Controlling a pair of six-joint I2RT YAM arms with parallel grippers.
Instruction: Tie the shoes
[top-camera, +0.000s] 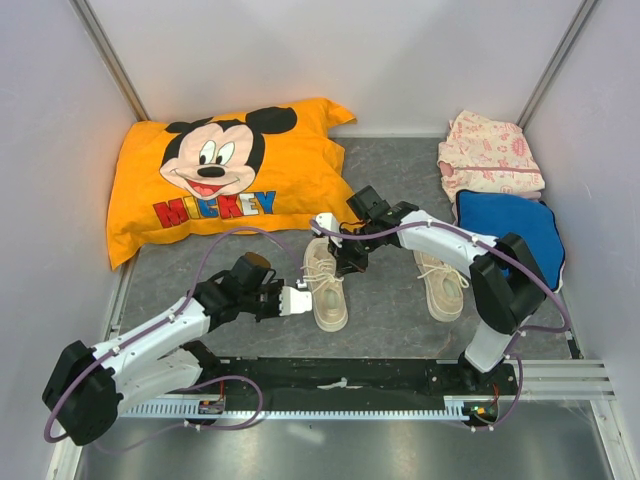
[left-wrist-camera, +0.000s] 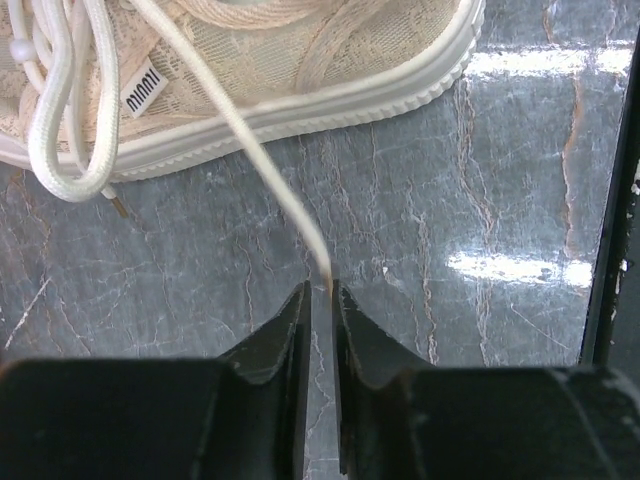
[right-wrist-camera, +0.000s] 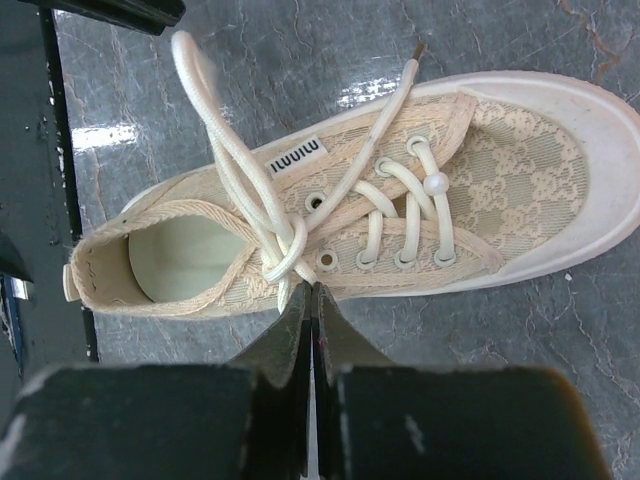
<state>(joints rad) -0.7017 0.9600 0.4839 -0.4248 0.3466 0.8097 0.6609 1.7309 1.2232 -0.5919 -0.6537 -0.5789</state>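
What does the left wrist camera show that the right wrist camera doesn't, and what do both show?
Only the left wrist view shows one lace strand running straight to the nearly closed fingertips of the left gripper; whether it is pinched is unclear. Only the right wrist view shows the right gripper shut at the lace crossing, and the shoe from above: opening, eyelets, pearl bead, toe cap. Both show that same beige shoe with its side label, white laces and grey marbled table.

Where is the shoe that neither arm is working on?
In the top view, the free shoe lies right of centre, between the other shoe and the blue cushion.
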